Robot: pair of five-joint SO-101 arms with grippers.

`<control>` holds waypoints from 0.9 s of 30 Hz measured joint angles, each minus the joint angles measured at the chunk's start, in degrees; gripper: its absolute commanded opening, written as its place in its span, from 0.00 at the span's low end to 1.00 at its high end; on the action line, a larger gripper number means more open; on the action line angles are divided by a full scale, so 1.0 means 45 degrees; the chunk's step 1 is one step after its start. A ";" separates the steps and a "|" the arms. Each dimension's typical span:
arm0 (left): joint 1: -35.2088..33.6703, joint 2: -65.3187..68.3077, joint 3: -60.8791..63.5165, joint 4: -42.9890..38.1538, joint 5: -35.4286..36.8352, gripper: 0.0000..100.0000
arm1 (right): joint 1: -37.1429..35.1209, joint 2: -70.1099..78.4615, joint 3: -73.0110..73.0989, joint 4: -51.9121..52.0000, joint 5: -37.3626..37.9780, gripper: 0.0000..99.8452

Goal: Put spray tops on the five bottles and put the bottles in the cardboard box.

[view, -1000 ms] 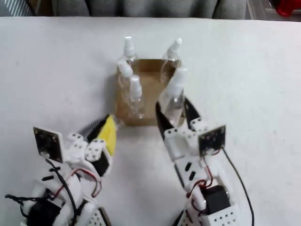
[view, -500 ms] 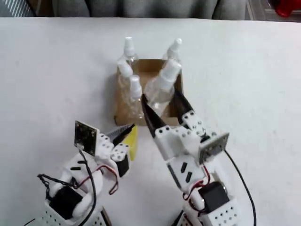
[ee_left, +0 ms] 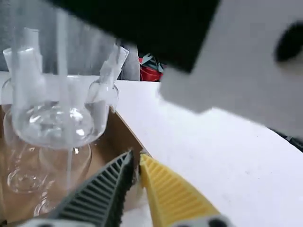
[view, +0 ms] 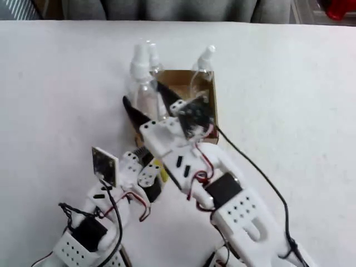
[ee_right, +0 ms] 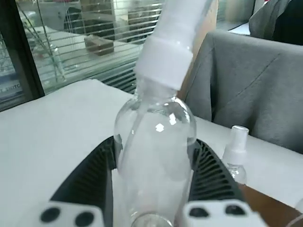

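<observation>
Progress looks late to me. Every bottle I can make out already wears its white spray top, so what remains is boxing. The small brown cardboard box [view: 177, 79] sits mid-table, and I take 12 o'clock as its far side, away from the arms. One clear plastic bottle [view: 201, 69] stands in its 1 o'clock corner. Another white-topped bottle [view: 154, 58] shows at the 11 o'clock corner. The left wrist view shows more clear bases low inside the box. I cannot count all five, because the right arm lies across the box's near half.

The bottle in hand is a round-shouldered clear bottle with a white sprayer [view: 139, 83]. The right gripper [view: 142, 95] pinches its belly between the two black fingers. It hangs tilted over the box's 9 o'clock rim, lifted off the floor. As I judge it, it is neither inside nor set down. My guess is that this is the last bottle to go in.

The left gripper [ee_left: 135, 163] has its grey and yellow fingers pressed together on nothing. It is parked just beside the box's 7 o'clock corner.

Room is tight on that side. The held bottle has the rim under it, a standing bottle just beside it at 12 o'clock, and the left arm close by at 7 o'clock. I would say the bottle must move toward 3 o'clock before lowering, or its base may catch the cardboard wall. The white table [view: 289, 83] lies open at 3 o'clock and 12 o'clock of the box.
</observation>
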 measured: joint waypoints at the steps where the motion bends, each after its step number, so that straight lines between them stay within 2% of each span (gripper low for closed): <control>1: 0.0000 0.0000 0.0020 0.0000 0.0000 0.02 | -0.0059 0.0137 0.0000 0.0000 0.0000 0.02; 4: 0.0000 0.0000 0.0039 0.0000 0.0000 0.02 | -0.0176 0.0176 -0.0020 0.0078 0.0000 0.02; 13: -0.1016 0.0000 0.0039 0.0000 -0.0781 0.02 | -0.0117 -0.0938 -0.0234 0.3458 0.0000 0.02; 21: -0.1055 0.0020 0.0039 0.0020 -0.0781 0.02 | -0.0098 -0.2090 -0.0234 0.4943 0.0000 0.02; 27: -0.1368 0.0020 0.0039 0.2090 -0.0801 0.02 | 0.0684 -0.2188 -0.0313 0.5197 0.0000 0.02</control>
